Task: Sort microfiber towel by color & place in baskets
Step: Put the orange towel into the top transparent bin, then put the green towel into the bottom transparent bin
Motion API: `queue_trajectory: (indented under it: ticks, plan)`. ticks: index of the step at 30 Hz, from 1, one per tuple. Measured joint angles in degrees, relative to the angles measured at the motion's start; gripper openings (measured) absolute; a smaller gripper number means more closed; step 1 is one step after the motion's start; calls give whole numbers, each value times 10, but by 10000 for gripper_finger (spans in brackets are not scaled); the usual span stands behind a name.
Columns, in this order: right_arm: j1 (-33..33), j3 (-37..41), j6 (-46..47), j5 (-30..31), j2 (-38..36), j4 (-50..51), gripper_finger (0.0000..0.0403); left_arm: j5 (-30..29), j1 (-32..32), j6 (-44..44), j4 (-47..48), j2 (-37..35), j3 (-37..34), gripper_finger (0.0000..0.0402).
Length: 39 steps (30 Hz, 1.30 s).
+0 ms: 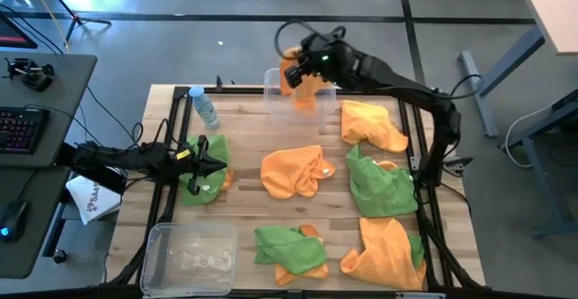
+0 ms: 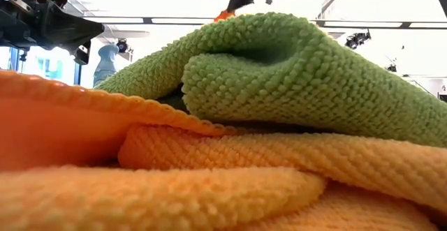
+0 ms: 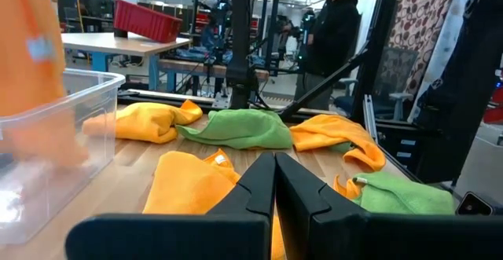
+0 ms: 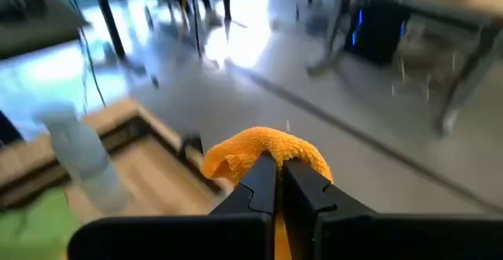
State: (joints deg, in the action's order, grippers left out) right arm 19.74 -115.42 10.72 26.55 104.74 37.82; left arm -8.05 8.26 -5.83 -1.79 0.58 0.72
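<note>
An orange towel (image 1: 304, 89) is hanging from the right gripper (image 1: 294, 75), pinched, over the far basket (image 1: 274, 82); the left gripper (image 1: 215, 162) is waiting, fingers pressed together.

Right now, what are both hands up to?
Right hand shut on orange towel, hanging over far basket. Left hand shut, empty, over green towel. Water bottle stands near basket.

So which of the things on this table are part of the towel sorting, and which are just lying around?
Part of the job:
- orange towel held in the shut right gripper over the far basket
- loose orange towels and green towels
- near basket
- left gripper, shut, over a green towel

Just lying about:
- water bottle
- white paper sheet beside the table
</note>
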Motion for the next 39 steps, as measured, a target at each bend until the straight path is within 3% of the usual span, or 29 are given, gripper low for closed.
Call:
queue_trajectory:
  ticks: [4, 15, 27, 35, 39]
  plan:
    - [12, 0, 44, -8, 36, 71, 0, 0, 0, 0, 0, 0, 0, 0]
    - [92, 0, 165, -203, 137, 145, 15, 0, 0, 0, 0, 0, 0, 0]
    - [108, 1, 118, -218, 149, 151, 131, 0, 0, 0, 0, 0, 0, 0]
    - [108, 1, 98, -218, 143, 189, 142, 0, 0, 0, 0, 0, 0, 0]
    - [100, 1, 99, -214, 119, 226, 122, 0, 0, 0, 0, 0, 0, 0]
